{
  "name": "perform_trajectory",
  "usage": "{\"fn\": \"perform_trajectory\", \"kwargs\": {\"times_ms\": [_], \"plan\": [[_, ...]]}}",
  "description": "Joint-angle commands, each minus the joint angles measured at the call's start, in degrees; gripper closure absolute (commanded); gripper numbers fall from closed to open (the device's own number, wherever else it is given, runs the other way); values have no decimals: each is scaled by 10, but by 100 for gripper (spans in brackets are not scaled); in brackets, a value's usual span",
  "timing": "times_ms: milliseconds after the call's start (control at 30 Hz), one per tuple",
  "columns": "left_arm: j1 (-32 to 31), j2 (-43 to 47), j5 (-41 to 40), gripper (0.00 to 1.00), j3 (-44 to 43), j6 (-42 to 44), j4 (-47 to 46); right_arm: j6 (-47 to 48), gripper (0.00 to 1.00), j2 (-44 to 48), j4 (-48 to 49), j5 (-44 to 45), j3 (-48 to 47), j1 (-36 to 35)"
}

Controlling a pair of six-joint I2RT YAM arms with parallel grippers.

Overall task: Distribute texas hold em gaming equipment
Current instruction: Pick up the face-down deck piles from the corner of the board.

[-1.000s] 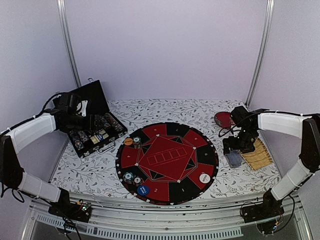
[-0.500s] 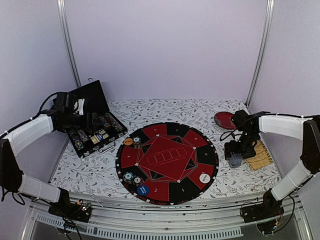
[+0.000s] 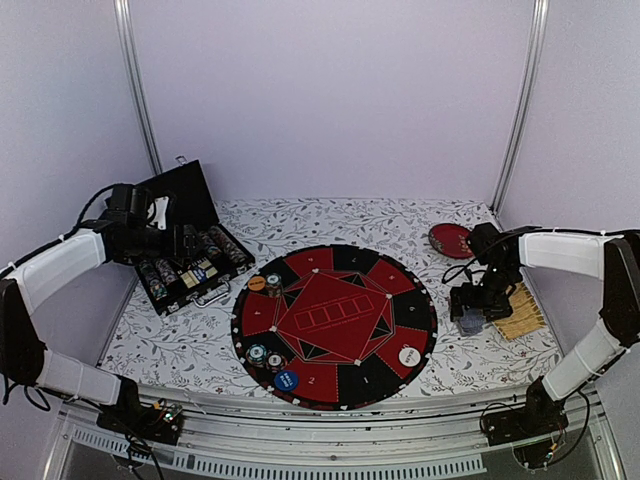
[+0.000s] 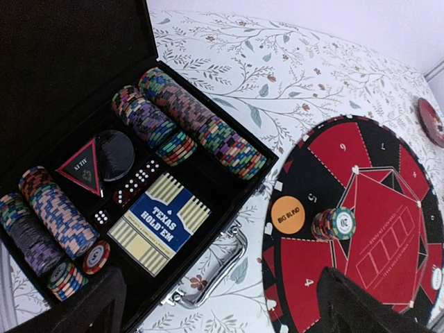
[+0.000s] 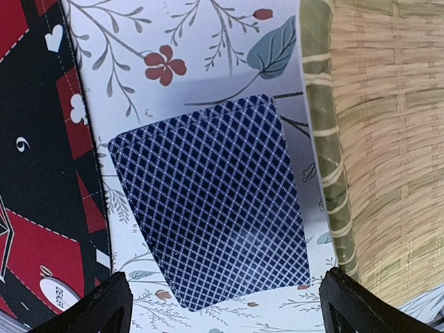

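A deck of playing cards (image 5: 211, 201) with a blue lattice back lies face down on the floral cloth, between the round red-and-black game board (image 3: 340, 320) and the straw mat. My right gripper (image 5: 222, 313) hangs open right over it, one finger on each side, touching nothing. On the board sit an orange Big Blind button (image 4: 288, 214), a chip stack (image 4: 334, 224), two low chip stacks (image 3: 265, 356), a blue button (image 3: 286, 380) and a white button (image 3: 409, 355). My left gripper (image 4: 229, 316) is open and empty above the front edge of the open black case (image 3: 190, 265).
The case holds rows of striped chips (image 4: 201, 128), a Texas Hold'em card box (image 4: 158, 222), dice and a black disc. Its raised lid stands behind. A dark red plate (image 3: 449, 239) lies at the back right. The straw mat (image 3: 515, 310) borders the deck on the right.
My right gripper has moved down and toward me until it covers the deck. The left arm has shifted only slightly over the case.
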State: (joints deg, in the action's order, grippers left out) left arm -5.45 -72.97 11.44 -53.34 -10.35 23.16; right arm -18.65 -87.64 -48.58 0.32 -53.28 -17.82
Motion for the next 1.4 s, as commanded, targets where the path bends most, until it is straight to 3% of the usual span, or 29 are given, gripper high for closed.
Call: {"fn": "perform_trajectory", "kwargs": {"times_ms": [0,200,467,767,1033,1233,1367], "plan": [[9,10,10,2,9,0,-10,1,3,-18,19,-16,7,5],[10,12,10,2,10,1,-12,10,3,-53,29,-34,7,5],[13,14,10,2,10,1,-12,10,15,-98,33,-33,8,5],[17,16,12,2,11,1,-14,0,15,-112,39,-17,9,4],[18,18,12,2,13,1,-14,5,43,-119,50,-27,13,4],[19,19,13,2,13,2,-15,7,57,-106,49,-31,12,4],[19,20,11,2,14,2,-15,9,59,-91,42,-34,5,1]]}}
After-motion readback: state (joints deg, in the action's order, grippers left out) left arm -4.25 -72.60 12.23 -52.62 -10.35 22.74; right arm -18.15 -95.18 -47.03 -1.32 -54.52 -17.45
